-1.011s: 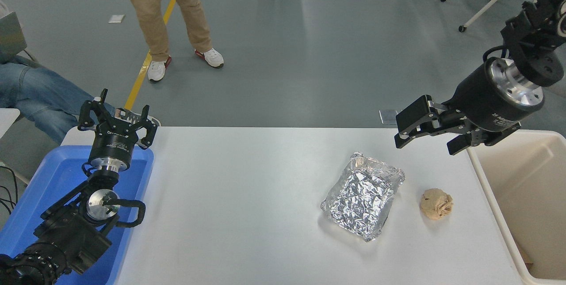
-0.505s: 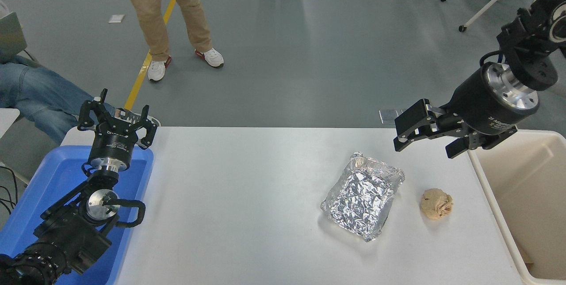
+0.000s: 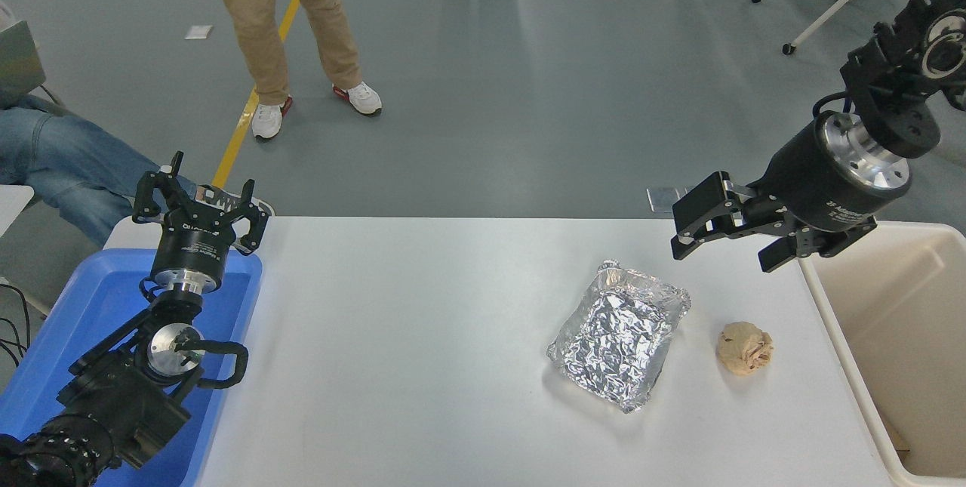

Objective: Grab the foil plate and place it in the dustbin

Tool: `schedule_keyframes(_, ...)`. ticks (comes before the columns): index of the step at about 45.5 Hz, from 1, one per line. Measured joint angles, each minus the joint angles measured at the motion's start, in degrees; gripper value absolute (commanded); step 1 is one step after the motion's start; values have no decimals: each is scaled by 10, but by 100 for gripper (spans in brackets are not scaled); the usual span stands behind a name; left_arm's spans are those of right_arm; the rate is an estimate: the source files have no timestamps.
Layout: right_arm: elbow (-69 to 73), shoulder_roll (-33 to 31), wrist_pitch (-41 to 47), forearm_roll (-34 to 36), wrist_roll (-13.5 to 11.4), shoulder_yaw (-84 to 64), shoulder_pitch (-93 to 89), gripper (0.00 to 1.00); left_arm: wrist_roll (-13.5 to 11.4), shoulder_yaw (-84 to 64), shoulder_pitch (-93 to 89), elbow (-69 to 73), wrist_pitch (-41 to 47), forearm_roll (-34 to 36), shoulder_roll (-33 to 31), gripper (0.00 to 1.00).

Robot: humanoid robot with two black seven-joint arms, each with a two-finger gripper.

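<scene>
**Head view: right arm raised above table's far right, foil plate untouched**

Head view findings, recorded from left to right. The left gripper [image 3: 200,200] was parked over the far end of a blue tray [image 3: 53,343] at the table's left edge, its arm rising from the lower left corner, wrist level and fingers spread with nothing between them. The white table [image 3: 415,351] lay bare across its middle. The foil plate [image 3: 620,334] rested flat on the table right of centre, crinkled and shiny. A crumpled tan paper ball [image 3: 745,348] sat just beside it to the right, apart from it. The right gripper [image 3: 721,234] hung in the air above the table's far right part, beyond both items and touching neither. Its arm entered from the upper right edge, wrist angled downward and leftward; its fingers stood apart and held nothing. The dustbin [image 3: 838,321] stood against the table's right edge.
</scene>
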Motion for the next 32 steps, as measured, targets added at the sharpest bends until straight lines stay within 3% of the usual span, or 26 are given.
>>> schedule_keyframes(32, -60, 4, -6, 83, 1, 2, -73, 100, 0, 0, 0, 0, 0, 0, 0, 99)
